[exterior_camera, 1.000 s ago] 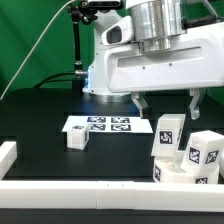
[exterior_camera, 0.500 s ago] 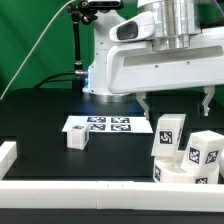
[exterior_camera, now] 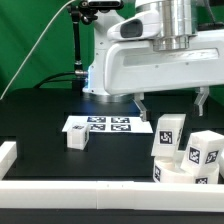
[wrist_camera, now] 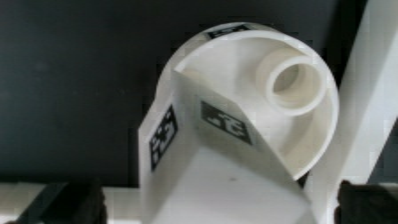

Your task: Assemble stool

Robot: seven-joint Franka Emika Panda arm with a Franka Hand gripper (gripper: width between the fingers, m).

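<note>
The white-bodied two-finger gripper (exterior_camera: 170, 103) hangs in the upper right of the exterior view. Its dark fingers are spread wide and nothing is between them. Below it, in the lower right of that view, the stool stands part-built. The low round white plastic seat (exterior_camera: 182, 176) carries blocky white tagged legs set upright. One upright leg (exterior_camera: 166, 134) is almost straight under the gripper, and a second upright leg (exterior_camera: 206, 152) stands nearer the frame's right edge. I cannot tell whether a third is mounted there.

A short white loose leg (exterior_camera: 78, 140) lies on the black table (exterior_camera: 40, 125) left of centre. It is just beside the flat white marker board (exterior_camera: 100, 125) and well apart from the seat.

The wrist view is filled by the round white seat with a tagged leg (wrist_camera: 231, 150) upright on it, so the gripper is close above it.

The step in hand looks like fixing a leg into the seat. The next move probably calls for a straight descent, with the fingers closing squarely on the leg's flat sides, unless that leg is already tight. In that case the loose leg is next.
</note>
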